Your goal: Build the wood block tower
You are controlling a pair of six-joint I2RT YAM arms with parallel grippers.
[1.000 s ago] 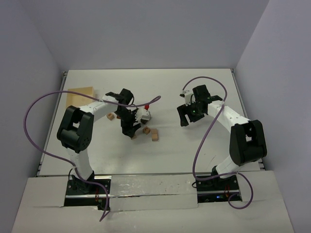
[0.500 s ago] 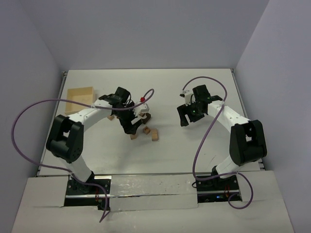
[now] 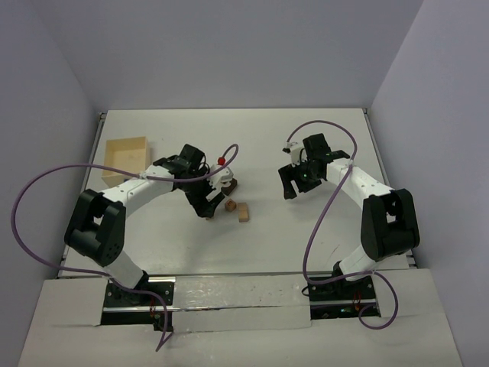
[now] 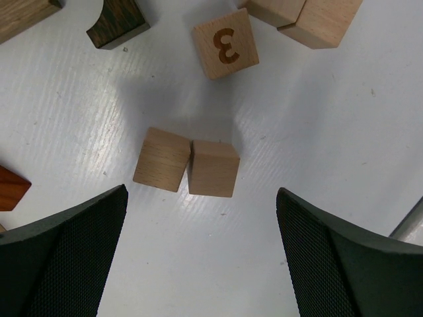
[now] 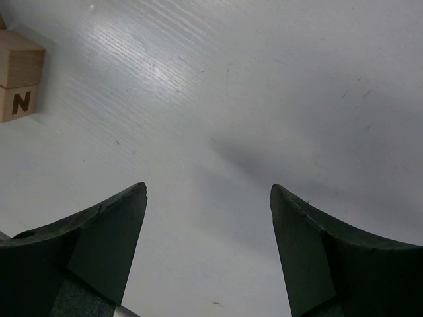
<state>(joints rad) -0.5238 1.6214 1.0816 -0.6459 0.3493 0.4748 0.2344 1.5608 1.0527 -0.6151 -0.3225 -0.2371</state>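
Observation:
In the left wrist view two pale cubes (image 4: 162, 159) (image 4: 213, 168) lie side by side on the white table, just ahead of my open left gripper (image 4: 201, 206), which holds nothing. Farther on lie a cube marked 3 (image 4: 226, 43), a dark arch piece (image 4: 117, 20) and more pale blocks (image 4: 304, 16). An orange-brown block (image 4: 10, 188) shows at the left edge. From above, the left gripper (image 3: 205, 202) hangs over the block cluster (image 3: 244, 212). My right gripper (image 3: 294, 183) is open and empty (image 5: 208, 188), with a pale block stacked on an N cube (image 5: 16, 102) far to its left.
A shallow pale wooden tray (image 3: 126, 153) sits at the back left of the table. Purple cables loop from both arms, the left one (image 3: 23, 214) swinging out past the table's left edge. Grey walls close in the back and sides.
The left gripper has opened wider and the left arm has stretched lower and flatter toward the blocks, uncovering the tray. The right arm has not moved.

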